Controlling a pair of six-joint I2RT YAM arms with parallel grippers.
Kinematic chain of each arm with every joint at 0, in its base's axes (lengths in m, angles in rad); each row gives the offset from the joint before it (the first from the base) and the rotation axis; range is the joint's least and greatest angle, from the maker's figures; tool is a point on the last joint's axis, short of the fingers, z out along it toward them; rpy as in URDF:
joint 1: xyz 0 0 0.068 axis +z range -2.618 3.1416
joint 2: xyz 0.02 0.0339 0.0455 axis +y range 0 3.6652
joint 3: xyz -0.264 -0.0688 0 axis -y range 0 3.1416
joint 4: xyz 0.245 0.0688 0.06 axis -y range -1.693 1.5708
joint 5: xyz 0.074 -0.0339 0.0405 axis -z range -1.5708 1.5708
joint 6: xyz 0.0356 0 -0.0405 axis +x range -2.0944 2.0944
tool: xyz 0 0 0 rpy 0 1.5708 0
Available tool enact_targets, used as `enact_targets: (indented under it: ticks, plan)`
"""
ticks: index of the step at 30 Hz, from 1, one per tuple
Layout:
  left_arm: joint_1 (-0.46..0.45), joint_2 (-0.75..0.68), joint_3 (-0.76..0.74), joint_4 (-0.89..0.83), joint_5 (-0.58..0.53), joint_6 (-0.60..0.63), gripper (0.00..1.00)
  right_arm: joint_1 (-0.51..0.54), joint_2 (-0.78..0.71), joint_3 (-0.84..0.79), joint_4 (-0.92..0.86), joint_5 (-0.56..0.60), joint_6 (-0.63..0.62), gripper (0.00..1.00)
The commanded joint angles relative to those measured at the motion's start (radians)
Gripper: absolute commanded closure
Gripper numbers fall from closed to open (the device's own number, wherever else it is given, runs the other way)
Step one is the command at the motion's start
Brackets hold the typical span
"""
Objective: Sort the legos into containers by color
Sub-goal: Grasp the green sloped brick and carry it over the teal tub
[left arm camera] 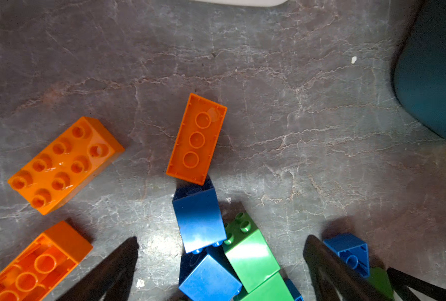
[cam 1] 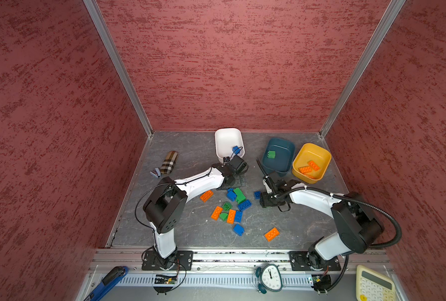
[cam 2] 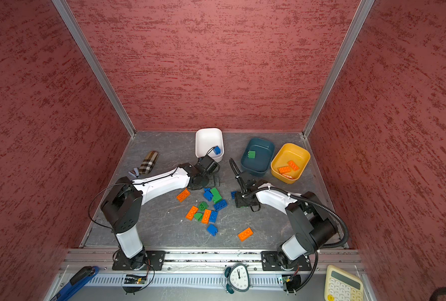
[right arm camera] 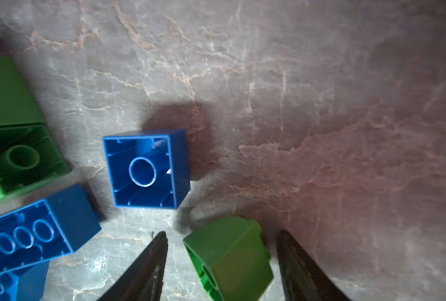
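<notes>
Loose bricks on the desk
The white bowl holds a blue brick, the teal bowl a green brick, the yellow bowl orange bricks.

Three bowls are standing on the table: one white bowl, one teal bowl and one yellow bowl. In that order they are holding one blue brick, one green brick and at least two orange bricks. In both top views, loose orange bricks are numbering at least four, loose blue bricks at least five and loose green bricks three. One more, a curved green brick, is showing in the right wrist view. One pouch, one clock and one calculator are lying around.
</notes>
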Motion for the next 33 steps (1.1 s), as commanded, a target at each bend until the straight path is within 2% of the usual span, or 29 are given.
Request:
enact_targets:
  ticks: [1, 6, 15, 24, 26, 30, 33]
  plan:
    - [-0.007, -0.033, -0.011, 0.035, -0.008, 0.002, 0.01, 0.032, 0.01, 0.024, -0.078, 0.112, 0.03, 0.4]
    - [-0.014, -0.08, -0.072, 0.116, -0.007, 0.02, 0.01, 0.041, 0.012, 0.025, -0.114, 0.203, 0.075, 0.49]
    - [-0.053, -0.105, -0.087, 0.172, -0.041, 0.106, 0.01, 0.04, -0.036, -0.012, -0.001, 0.196, 0.087, 0.59]
    - [-0.082, -0.098, -0.092, 0.22, -0.04, 0.165, 0.01, 0.027, -0.091, -0.034, 0.057, 0.228, 0.097, 0.63]
    - [-0.089, -0.095, -0.097, 0.235, -0.058, 0.211, 0.01, 0.007, -0.142, -0.037, 0.081, 0.228, 0.093, 0.63]
    - [-0.098, -0.067, -0.1, 0.253, -0.12, 0.379, 0.0, -0.054, -0.185, -0.011, 0.132, 0.219, 0.066, 0.63]
    - [-0.099, -0.057, -0.093, 0.274, -0.032, 0.495, 0.01, -0.116, -0.209, 0.012, 0.191, 0.178, 0.036, 0.63]
